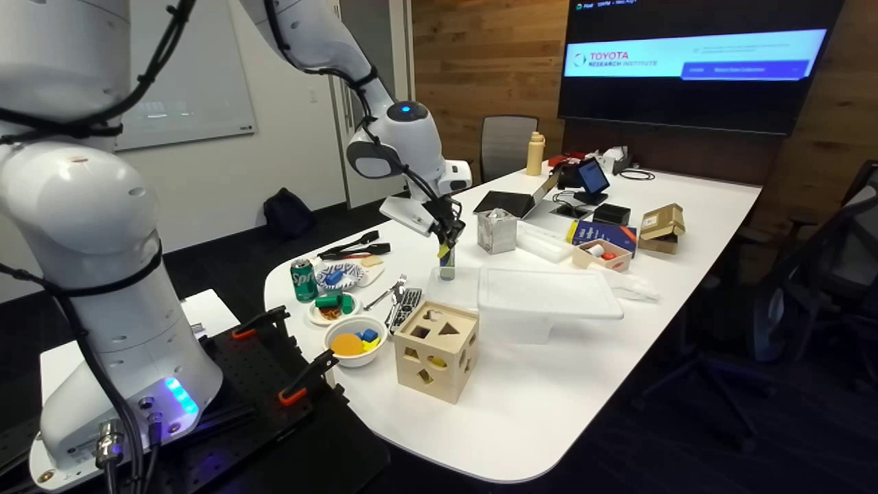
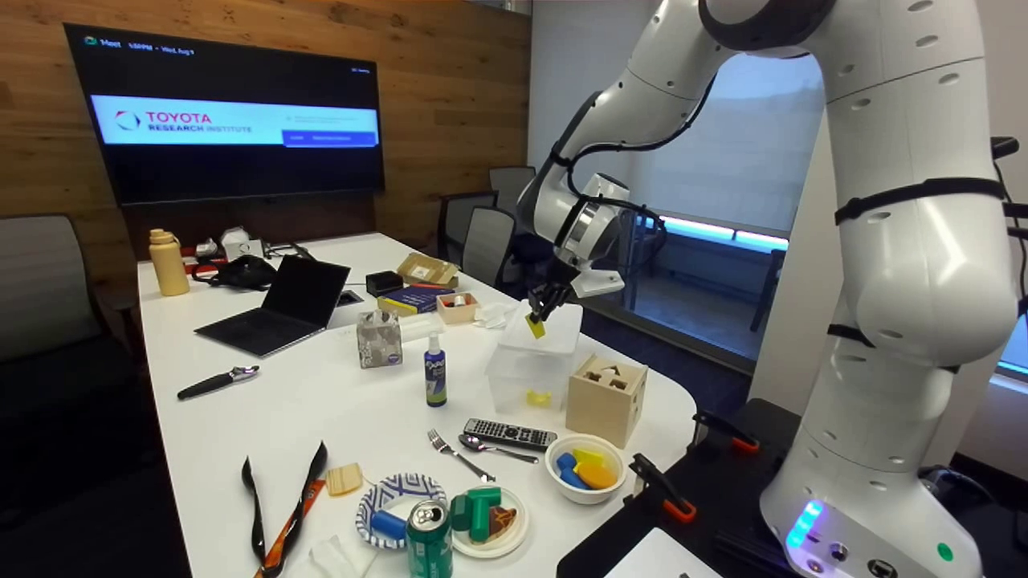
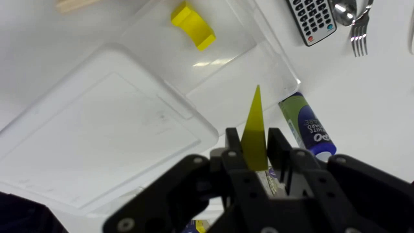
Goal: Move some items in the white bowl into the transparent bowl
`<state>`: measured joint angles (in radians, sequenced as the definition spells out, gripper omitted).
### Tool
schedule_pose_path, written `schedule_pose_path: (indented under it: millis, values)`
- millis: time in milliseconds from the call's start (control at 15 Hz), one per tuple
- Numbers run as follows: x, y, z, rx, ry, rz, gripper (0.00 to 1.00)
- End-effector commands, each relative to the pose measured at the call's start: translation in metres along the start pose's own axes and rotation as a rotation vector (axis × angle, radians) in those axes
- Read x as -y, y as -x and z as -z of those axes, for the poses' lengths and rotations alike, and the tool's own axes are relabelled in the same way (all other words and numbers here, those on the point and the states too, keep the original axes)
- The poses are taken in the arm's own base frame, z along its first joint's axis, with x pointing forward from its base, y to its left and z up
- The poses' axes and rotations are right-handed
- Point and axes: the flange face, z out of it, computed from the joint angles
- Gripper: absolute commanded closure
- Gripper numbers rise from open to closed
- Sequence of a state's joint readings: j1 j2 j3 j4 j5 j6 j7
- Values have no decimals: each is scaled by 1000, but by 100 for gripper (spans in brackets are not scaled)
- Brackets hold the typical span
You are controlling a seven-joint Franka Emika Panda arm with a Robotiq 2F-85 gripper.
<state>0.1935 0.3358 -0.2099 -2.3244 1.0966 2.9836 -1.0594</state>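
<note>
My hand [image 3: 253,142] is clamped on a yellow wedge-shaped block [image 3: 256,129], pinching its sides so the narrow end points away from my grip, probably for a clean release. Both hang higher than the clear bin [image 2: 510,389], by the part the pale lid [image 3: 97,139] leaves uncovered, seemingly the way in. A curved yellow block [image 3: 194,26] lies inside. On the worktop [image 2: 321,409], the white bowl [image 2: 586,495], near the wooden shape box [image 2: 598,409], holds blue, yellow and orange pieces [image 2: 596,476], likely the supply.
</note>
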Motion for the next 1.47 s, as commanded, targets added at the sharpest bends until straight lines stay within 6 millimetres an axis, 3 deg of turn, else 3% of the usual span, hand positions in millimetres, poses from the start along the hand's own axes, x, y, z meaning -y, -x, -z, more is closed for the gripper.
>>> schedule_pose_path:
  millis: [0, 67, 333, 533, 1000, 1400]
  values:
    - [-9, -19, -24, 23, 29, -15, 47]
    - [-11, -20, -27, 27, 38, -18, 45]
    - [-12, -20, -32, 44, 48, -29, 16]
    - [-6, -4, -33, 127, -16, -49, 0]
    - [39, 66, -21, 421, -25, -164, 0]
    - [67, 108, -35, 619, -124, -277, 0]
